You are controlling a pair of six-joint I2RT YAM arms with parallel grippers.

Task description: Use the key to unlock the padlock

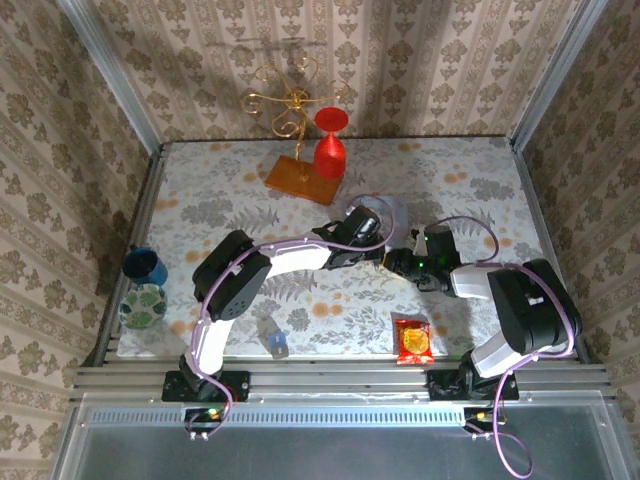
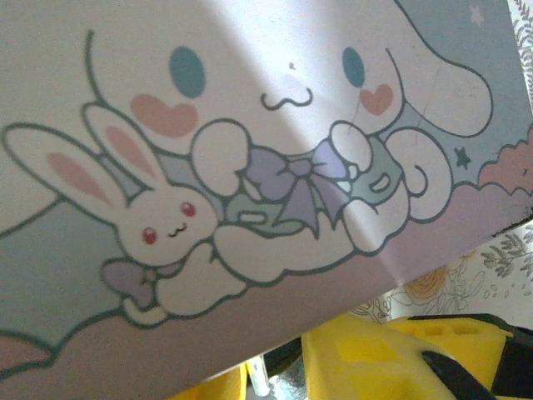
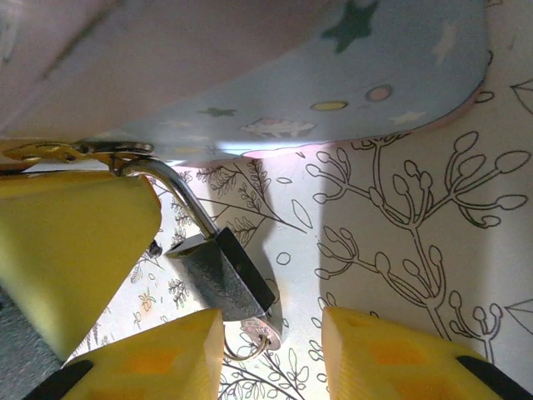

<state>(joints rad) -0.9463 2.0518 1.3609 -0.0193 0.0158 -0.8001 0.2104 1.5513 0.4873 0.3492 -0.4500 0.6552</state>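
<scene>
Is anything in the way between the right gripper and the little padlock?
No, nothing visible. The padlock is hooked to the edge of the box, and its body lies just in front of the open right gripper.

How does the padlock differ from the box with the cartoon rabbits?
Size: the padlock is far smaller than the box.
Colour: the padlock is plain dark grey metal with a silvery bar; the box is pastel, printed with cartoon rabbits and stars.
Shape: the padlock is an angular block; the box has a rounded edge.
Shared: they are joined, the padlock's bar hooking into the metal clasp at the box's edge.
</scene>
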